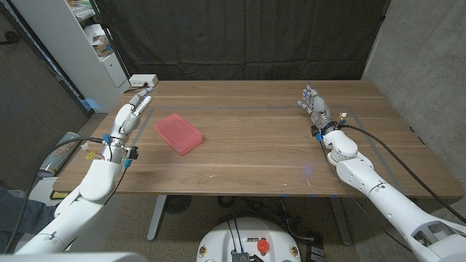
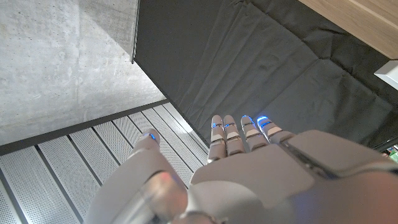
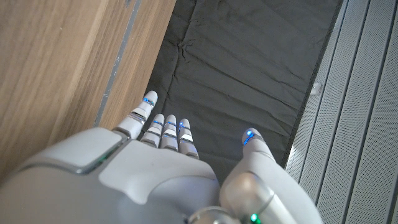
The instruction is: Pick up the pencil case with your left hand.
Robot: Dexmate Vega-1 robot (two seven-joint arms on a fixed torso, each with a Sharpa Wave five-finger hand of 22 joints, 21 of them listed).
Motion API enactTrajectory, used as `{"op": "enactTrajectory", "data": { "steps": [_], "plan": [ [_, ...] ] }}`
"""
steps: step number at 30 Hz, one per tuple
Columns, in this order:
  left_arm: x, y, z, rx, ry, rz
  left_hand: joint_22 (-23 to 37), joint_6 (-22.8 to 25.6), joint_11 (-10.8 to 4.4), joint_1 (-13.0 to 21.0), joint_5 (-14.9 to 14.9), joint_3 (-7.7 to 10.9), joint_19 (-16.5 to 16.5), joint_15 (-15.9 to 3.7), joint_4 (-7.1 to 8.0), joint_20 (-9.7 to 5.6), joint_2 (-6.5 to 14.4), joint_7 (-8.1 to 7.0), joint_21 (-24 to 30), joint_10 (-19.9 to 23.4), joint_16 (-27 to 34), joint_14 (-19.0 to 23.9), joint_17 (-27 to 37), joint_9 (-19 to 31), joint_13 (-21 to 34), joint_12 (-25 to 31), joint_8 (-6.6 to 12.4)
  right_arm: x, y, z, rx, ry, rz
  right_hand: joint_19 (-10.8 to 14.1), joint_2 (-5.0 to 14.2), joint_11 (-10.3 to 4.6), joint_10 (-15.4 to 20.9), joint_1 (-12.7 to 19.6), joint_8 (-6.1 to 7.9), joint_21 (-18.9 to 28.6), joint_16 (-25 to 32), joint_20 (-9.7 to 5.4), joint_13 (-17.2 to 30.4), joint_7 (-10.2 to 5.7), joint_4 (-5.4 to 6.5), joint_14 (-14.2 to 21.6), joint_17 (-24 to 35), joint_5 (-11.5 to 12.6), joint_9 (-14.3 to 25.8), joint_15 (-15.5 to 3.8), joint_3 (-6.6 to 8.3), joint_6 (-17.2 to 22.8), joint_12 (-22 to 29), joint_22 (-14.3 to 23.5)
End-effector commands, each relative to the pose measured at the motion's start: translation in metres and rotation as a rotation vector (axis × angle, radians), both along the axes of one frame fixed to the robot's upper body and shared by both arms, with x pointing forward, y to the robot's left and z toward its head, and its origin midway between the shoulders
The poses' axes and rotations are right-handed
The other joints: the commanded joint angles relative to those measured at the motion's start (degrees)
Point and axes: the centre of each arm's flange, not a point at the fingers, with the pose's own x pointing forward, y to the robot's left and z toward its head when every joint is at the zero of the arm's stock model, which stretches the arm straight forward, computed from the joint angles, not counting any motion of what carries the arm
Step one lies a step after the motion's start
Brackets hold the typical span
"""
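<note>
Evidently the reach is not yet begun: the left hand [image 1: 132,113] hovers empty, fingers straight, just beside the pink pencil case [image 1: 178,133] lying on the desk [image 1: 269,153], so it must swing inward, lower and close.

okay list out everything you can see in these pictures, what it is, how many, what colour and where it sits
pencil case: one, pink-red, lying flat on the table's left half, apart from both hands
table: one, brown wood, spanning the middle of the head view
small box: one, white, at the table's far left corner
shelf unit: one, white, behind the table's left side, things on it too small to tell
curtain: one, black, behind the table
left hand: one, white and grey, fingers apart, holding nothing, near the table's left edge, beside the pencil case
right hand: one, white and grey, fingers apart, holding nothing, over the table's far right part
</note>
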Motion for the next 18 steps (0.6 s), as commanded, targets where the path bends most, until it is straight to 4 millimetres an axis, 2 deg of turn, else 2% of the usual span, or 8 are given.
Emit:
{"op": "enactTrajectory", "data": {
  "steps": [1, 7, 18],
  "plan": [
    [-0.0064, 0.0084, -0.0085, 0.014, -0.004, 0.062, 0.24, 0.68, -0.05, 0.75, 0.54, 0.07, 0.44, -0.40, -0.55, -0.12, -0.03, -0.16, -0.01, 0.49, 0.36, 0.59, 0.15, 0.21, 0.08, 0.33, 0.41, 0.0019, 0.0052, -0.0023, -0.013, 0.009, 0.005, 0.41, 0.43, -0.10, 0.36, 0.03, -0.10, -0.11, 0.41, -0.11, 0.02, 0.00, -0.03, 0.37, 0.12, -0.14, 0.26, 0.34, -0.14, 0.72, 0.04, 0.25],
    [-0.0077, 0.0118, -0.0137, 0.002, -0.002, 0.086, 0.24, 1.23, -0.01, 0.87, 0.78, 0.03, 0.67, -1.06, -0.72, -0.06, -0.08, -0.24, -0.13, 0.99, 0.21, 0.57, 0.15, 0.21, 0.10, 0.41, 0.43, 0.0004, 0.0045, -0.0024, -0.025, 0.010, 0.003, 0.48, 0.50, 0.00, 0.38, 0.05, -0.12, -0.22, 0.42, -0.12, 0.02, -0.03, -0.05, 0.37, 0.07, -0.15, 0.26, 0.28, -0.22, 0.69, 0.04, 0.25],
    [-0.0098, 0.0098, -0.0090, 0.074, -0.002, 0.154, 0.24, 1.45, -0.21, 1.02, 1.06, -0.01, 1.03, -1.24, -0.90, 0.06, -0.14, -0.42, -0.21, 1.16, 0.16, 0.80, 0.14, 0.22, 0.11, 0.35, 0.32, -0.0017, 0.0007, 0.0004, -0.017, 0.001, -0.003, 0.54, 0.55, -0.15, 0.33, 0.08, -0.10, -0.47, 0.41, -0.11, 0.02, -0.05, -0.12, 0.37, -0.04, -0.16, 0.26, 0.25, -0.42, 0.76, 0.01, 0.25]
  ]
}}
